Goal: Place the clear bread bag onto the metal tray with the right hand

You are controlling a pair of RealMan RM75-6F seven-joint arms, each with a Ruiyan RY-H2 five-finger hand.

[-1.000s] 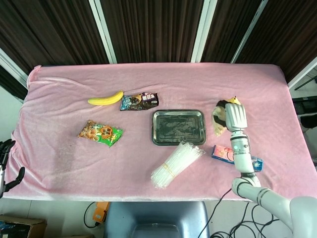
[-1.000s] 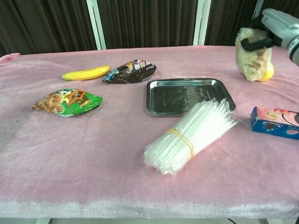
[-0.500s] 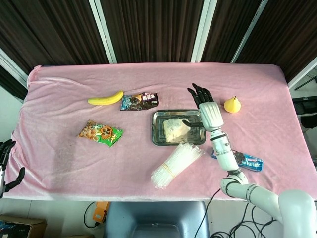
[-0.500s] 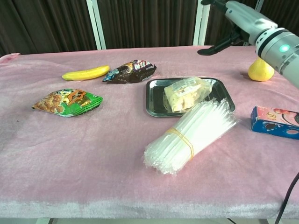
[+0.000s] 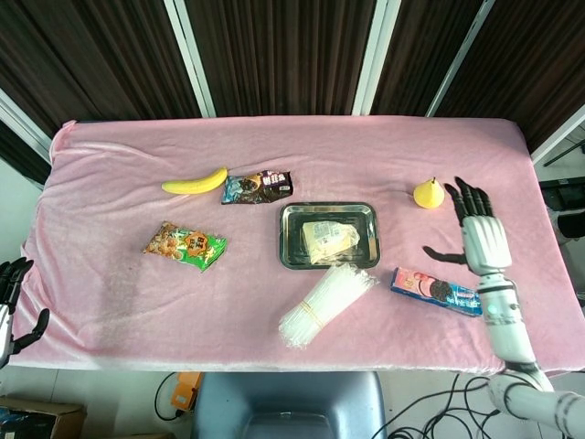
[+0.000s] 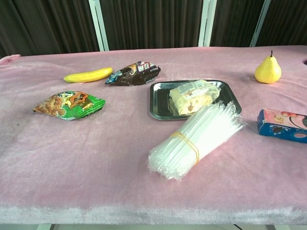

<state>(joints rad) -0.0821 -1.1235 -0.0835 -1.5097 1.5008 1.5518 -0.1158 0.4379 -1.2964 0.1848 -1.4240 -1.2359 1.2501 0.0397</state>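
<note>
The clear bread bag (image 5: 330, 239) (image 6: 193, 96) lies flat inside the metal tray (image 5: 295, 245) (image 6: 159, 101) at the table's middle. My right hand (image 5: 479, 234) hovers well to the right of the tray, beside the yellow pear, with fingers spread and nothing in it. It does not show in the chest view. My left hand (image 5: 11, 291) hangs off the table's left edge, fingers apart and empty.
A yellow pear (image 5: 428, 193) (image 6: 267, 70) stands at the right. A blue biscuit box (image 5: 436, 292) (image 6: 283, 125) lies below it. A bundle of clear straws (image 5: 324, 303) (image 6: 199, 137) rests against the tray's front. Banana (image 5: 195, 182), dark snack bag (image 5: 258, 187) and green snack bag (image 5: 186, 245) lie left.
My right hand has drawn back from above the tray to the right side of the table, leaving the bread bag on the tray. The bag has settled slightly.
</note>
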